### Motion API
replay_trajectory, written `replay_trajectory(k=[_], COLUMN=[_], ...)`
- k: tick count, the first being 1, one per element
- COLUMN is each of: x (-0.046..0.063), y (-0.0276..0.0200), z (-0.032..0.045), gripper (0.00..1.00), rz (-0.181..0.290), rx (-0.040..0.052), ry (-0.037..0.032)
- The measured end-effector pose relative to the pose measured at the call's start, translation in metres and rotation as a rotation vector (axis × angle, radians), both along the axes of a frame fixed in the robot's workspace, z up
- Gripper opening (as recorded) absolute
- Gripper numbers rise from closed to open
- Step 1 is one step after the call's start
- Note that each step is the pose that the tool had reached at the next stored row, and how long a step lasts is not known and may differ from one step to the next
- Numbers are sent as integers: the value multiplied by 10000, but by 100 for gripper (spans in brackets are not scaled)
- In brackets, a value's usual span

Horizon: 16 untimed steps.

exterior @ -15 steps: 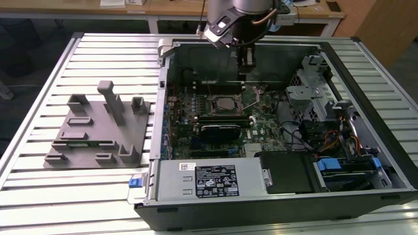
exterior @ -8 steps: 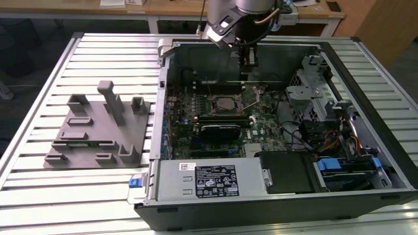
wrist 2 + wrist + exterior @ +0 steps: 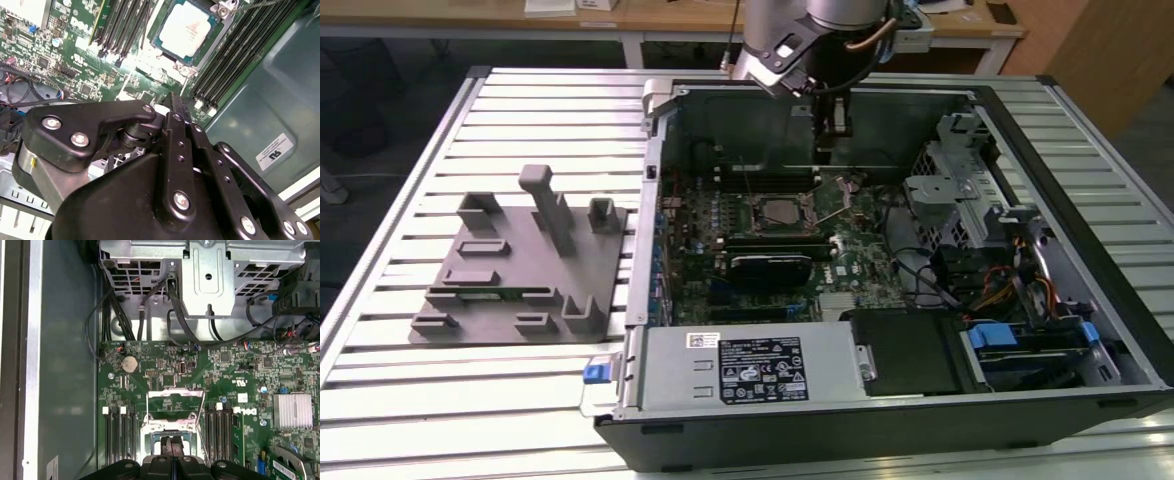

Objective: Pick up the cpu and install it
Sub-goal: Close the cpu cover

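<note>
Nearest in the open case sits the grey power-supply box, and just beyond it a black block lies on the motherboard. Farther in, the cpu lies flat in its socket with its silvery top up (in the second wrist view it sits square within the socket's edges). The hinged socket frame stands lifted beside the socket, toward the exterior view's right, so the chip looks placed but not clamped down.

Farthest in, the gripper hangs above the board. It is beyond the cpu and a little toward the exterior view's right, well apart from the chip, with its fingers pressed together on nothing.

I judge the work to be at seating and securing. Doing that well means moving straight down, touching only the frame or its lever, never dragging across the lid, and staying off the memory slots on either side of the socket.
</note>
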<state>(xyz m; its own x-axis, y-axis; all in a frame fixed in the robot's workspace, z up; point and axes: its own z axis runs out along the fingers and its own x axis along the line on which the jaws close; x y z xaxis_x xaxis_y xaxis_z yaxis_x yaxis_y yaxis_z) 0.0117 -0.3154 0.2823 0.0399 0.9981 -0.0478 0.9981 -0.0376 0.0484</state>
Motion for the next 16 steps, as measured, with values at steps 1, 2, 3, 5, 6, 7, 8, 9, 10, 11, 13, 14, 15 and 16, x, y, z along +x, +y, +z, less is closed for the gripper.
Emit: replay_trajectory(k=[1,2,3,5,6,7,8,9,10,11,13,14,15,16], x=[10,21,31,58,75,93,112,130,148,167,203,217,230,243], y=[2,5,8,15,19,22,25,29,32,35,39,41,43,45], z=[-6,-12,-18,-27,-31,-36,-39,-43,-47,-52,-64,-69,-75,-81], gripper=[11,11,11,11,11,11,11,11,11,11,11,11,11,11], rz=[0,0,-1,0,0,1,0,0,-1,0,1,0,0,0], rx=[-5,-12,-18,-40,-50,-58,-68,-79,-90,-101,-114,-122,-128,-135], ry=[2,2,1,1,1,1,1,1,1,3,2,3,4,4])
